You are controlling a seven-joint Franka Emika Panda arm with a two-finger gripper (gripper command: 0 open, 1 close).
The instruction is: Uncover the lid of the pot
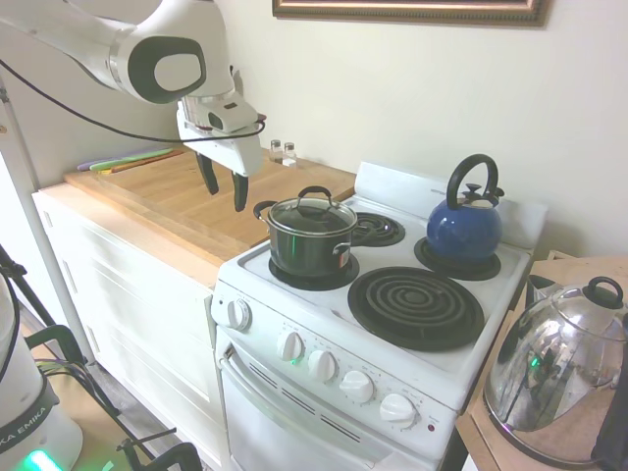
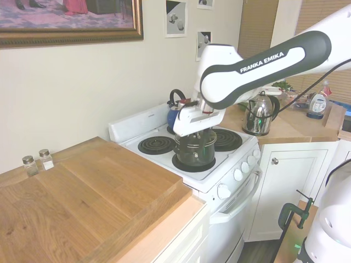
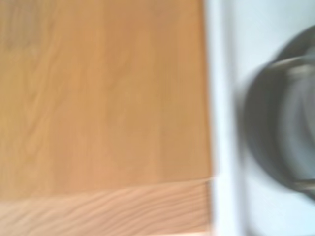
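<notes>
Glass lid on pot | hand released, above counter beside it

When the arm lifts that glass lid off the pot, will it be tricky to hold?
Probably manageable: the lid looks rigid, and its arched black handle offers a grip. The glass looks smooth and breakable, so a slip from the open tool could crack it. It would likely clatter onto the pot.

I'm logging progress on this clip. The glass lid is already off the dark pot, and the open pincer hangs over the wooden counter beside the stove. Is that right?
Not quite: the lid is not off. It sits on the pot, as the first exterior view shows. The rest holds: the pincer is open and hangs over the wooden counter beside the stove.
</notes>
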